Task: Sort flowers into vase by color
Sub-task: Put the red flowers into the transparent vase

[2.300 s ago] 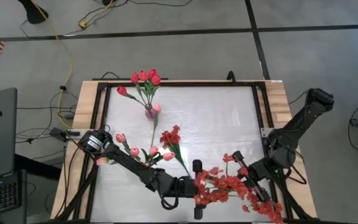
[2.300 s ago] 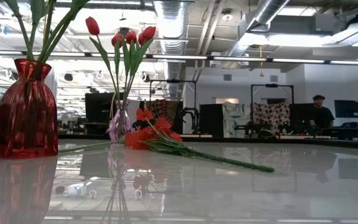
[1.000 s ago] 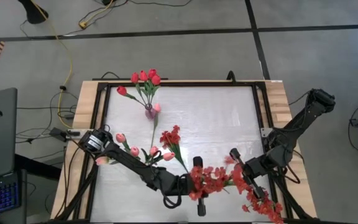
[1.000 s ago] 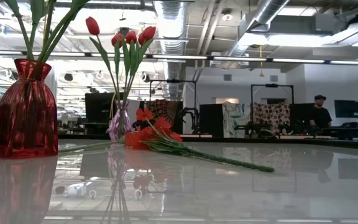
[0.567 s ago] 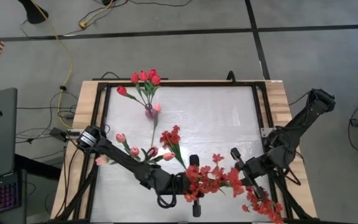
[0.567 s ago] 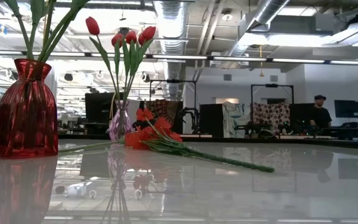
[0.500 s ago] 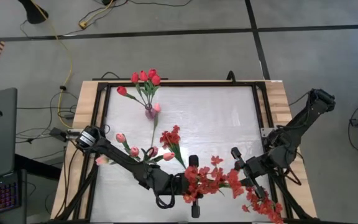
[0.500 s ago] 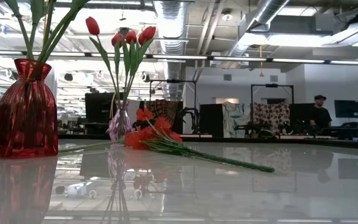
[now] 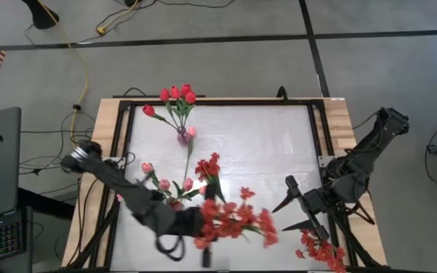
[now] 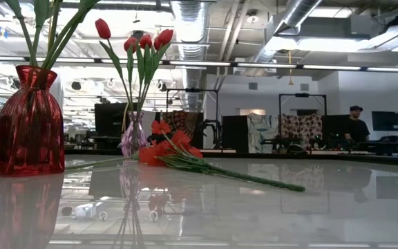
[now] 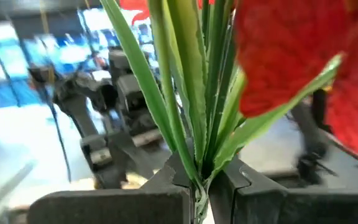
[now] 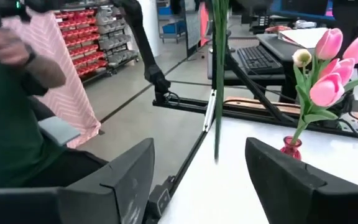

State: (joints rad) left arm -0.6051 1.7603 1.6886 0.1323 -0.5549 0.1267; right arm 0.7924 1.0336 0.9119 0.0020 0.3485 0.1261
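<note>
My left gripper (image 9: 205, 229) is near the table's front edge, shut on a spray of small red blossoms (image 9: 234, 220). The spray's green stem (image 12: 217, 81) hangs down in front of my right gripper (image 12: 207, 186). That gripper (image 9: 288, 206) stands open at the front right with nothing between its fingers. Red tulips (image 9: 177, 95) stand in a small clear vase (image 10: 133, 138) at the back. Pink tulips (image 12: 334, 62) stand in a red vase (image 10: 30, 121) at the left. Another red spray (image 10: 175, 152) lies flat on the table. My left gripper pinches the spray's bundle of green stems and leaves (image 11: 197, 177) between its two fingers, below the blossoms. The fingers point level and lie across the stems. The spray stands about upright, blossoms up, lifted clear of the table, with its stem end (image 12: 216, 155) hanging free.
More red blossoms (image 9: 321, 254) lie at the table's front right corner, nearer the front edge than my right gripper. A person in a green shirt (image 12: 17, 124) stands beside the table in the right wrist view. The back right of the white tabletop (image 9: 271, 144) is bare.
My right gripper has opened and let go of the red spray, rising a little. My left gripper, now shut on the spray, has gone up and toward the table's left edge. The spray has gone with it and now hangs clear of my right gripper.
</note>
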